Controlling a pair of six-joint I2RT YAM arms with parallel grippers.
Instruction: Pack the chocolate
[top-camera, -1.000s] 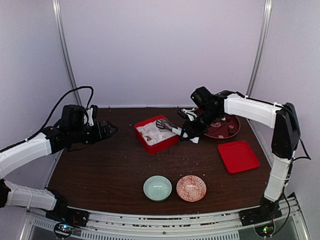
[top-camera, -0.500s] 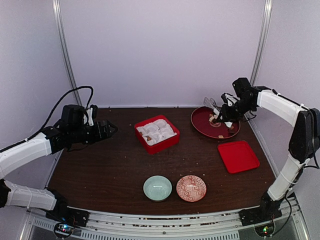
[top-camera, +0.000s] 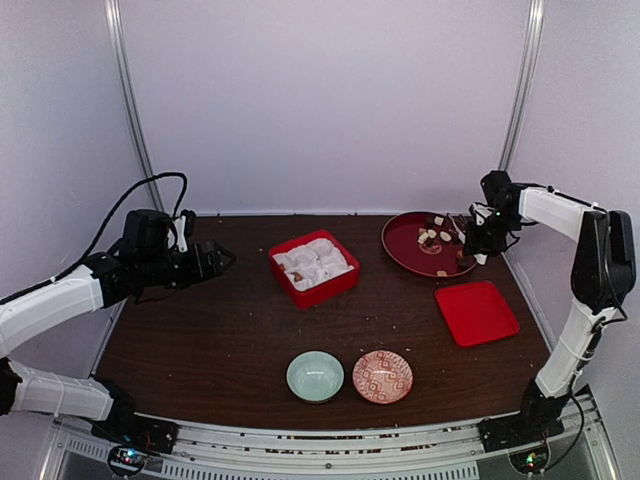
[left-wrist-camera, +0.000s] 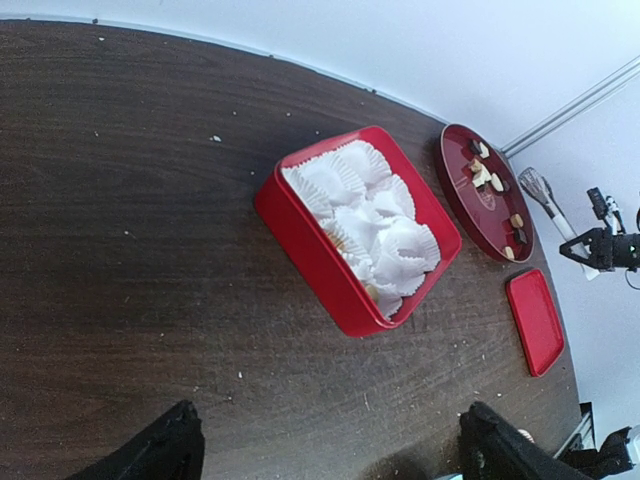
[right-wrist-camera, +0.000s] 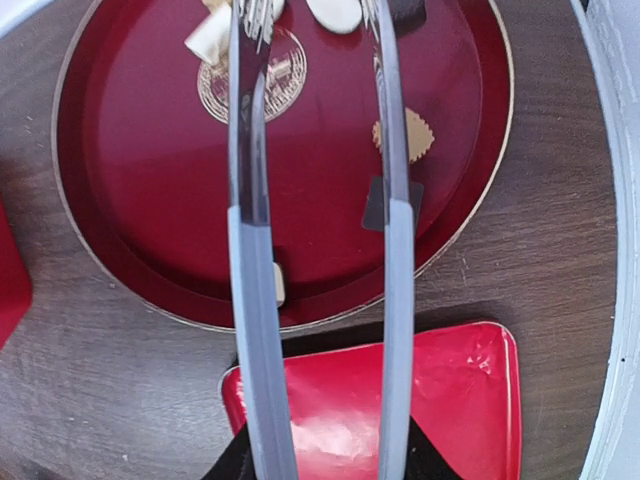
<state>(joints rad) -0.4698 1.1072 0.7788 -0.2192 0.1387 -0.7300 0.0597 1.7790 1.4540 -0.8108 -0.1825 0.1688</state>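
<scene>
Several small pieces of chocolate (top-camera: 434, 237), whitish, tan and dark, lie on the round dark-red plate (top-camera: 400, 243) at the back right. My right gripper (top-camera: 480, 226) is shut on the slim silver tongs (right-wrist-camera: 250, 200). The tongs' arms stand spread over the plate (right-wrist-camera: 150, 150), their tips at the top edge beside a whitish piece (right-wrist-camera: 335, 10). A tan scalloped piece (right-wrist-camera: 410, 135) and a dark one (right-wrist-camera: 383, 203) lie under the right arm. The red box (top-camera: 313, 266) of white paper cups (left-wrist-camera: 365, 205) sits mid-table; a tan bit (left-wrist-camera: 369, 289) shows among them. My left gripper (top-camera: 215, 258) hangs open at the left, away from the box.
A flat red lid (top-camera: 477, 312) lies in front of the plate, under my right wrist. A pale green bowl (top-camera: 315, 376) and a red patterned bowl (top-camera: 382, 376) stand near the front edge. The right frame post rises close behind the right arm.
My right arm has swung with the tongs from over the red box to the round plate at the back right. The left arm has not moved.
</scene>
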